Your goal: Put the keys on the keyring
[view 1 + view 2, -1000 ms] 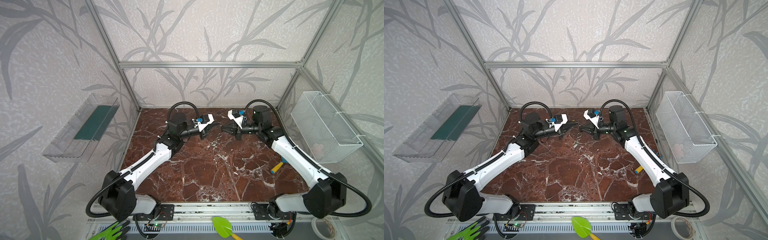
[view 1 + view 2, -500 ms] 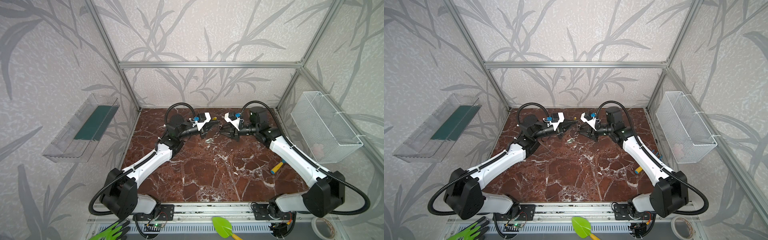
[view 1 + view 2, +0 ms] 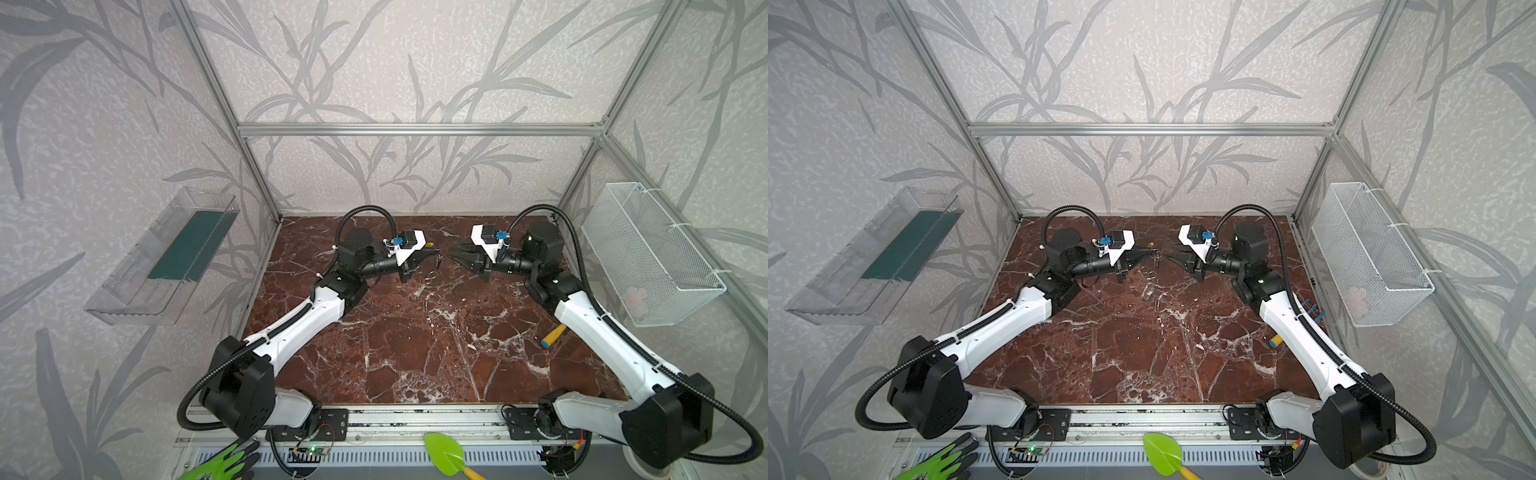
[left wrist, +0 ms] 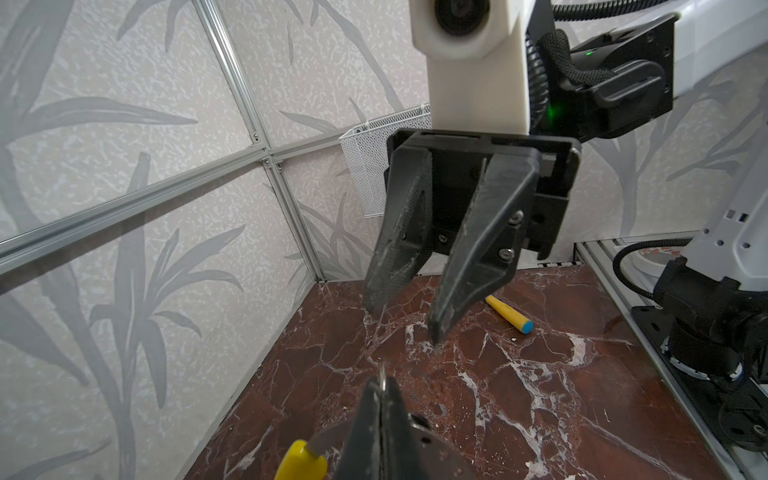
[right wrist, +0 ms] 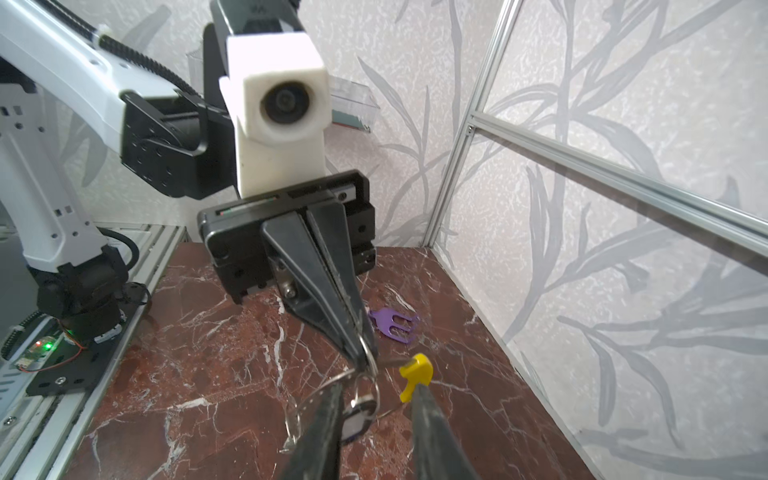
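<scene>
Compared with one second earlier, the right pincer (image 4: 405, 320) has drawn back from the left pincer (image 5: 360, 355) and its jaws have parted. The two tips were then almost touching. They now stand apart, with bare counter (image 3: 415, 353) visible between them in both top views. Read the right pincer as partly open and empty: the left wrist view shows its jaws spread with nothing between them. Read the left pincer as fully closed, its jaws pressed flat together on the thin wire of the keyring (image 3: 1151, 246), gripped at the very tip. Locate the keyring by its yellow sleeve (image 5: 414, 371), which sits just beside the left pincer's tip, on the far side of it in both top views. Locate the keys (image 5: 356, 417) below that tip: a small ring, a pale tag and a silvery blade appear to hang from the keyring, though the wire is too fine to confirm where they are threaded. In the right wrist view the tag shows between the right pincer's jaws; you cannot tell from that view whether it touches either one. A toy rake (image 4: 509, 314) with a yellow, blue-ended handle lies on the counter at the right, well apart from the keys.
</scene>
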Available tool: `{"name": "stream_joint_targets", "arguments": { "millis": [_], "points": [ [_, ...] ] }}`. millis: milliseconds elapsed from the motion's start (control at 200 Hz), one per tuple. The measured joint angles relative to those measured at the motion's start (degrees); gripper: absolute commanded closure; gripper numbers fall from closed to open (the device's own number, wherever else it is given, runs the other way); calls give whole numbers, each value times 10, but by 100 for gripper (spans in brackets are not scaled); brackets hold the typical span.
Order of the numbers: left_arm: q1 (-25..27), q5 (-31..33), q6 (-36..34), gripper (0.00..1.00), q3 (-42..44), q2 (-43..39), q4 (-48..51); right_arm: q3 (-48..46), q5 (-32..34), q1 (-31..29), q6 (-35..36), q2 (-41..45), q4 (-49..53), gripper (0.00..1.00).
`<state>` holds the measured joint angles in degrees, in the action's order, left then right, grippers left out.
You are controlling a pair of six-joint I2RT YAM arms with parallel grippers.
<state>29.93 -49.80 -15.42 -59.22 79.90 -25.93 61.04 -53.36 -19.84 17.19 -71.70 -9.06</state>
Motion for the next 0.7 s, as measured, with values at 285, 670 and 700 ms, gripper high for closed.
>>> {"name": "stream_joint_targets", "arguments": {
  "millis": [285,670,700],
  "points": [
    [0,-13,0,100,-7,0,8,22,-50,0,-10,-37,8,80],
    [0,-24,1,100,-10,0,7,37,-74,0,-1,-52,34,86],
    [0,-24,2,100,-11,0,7,37,-75,0,1,-53,38,86]
  ]
}}
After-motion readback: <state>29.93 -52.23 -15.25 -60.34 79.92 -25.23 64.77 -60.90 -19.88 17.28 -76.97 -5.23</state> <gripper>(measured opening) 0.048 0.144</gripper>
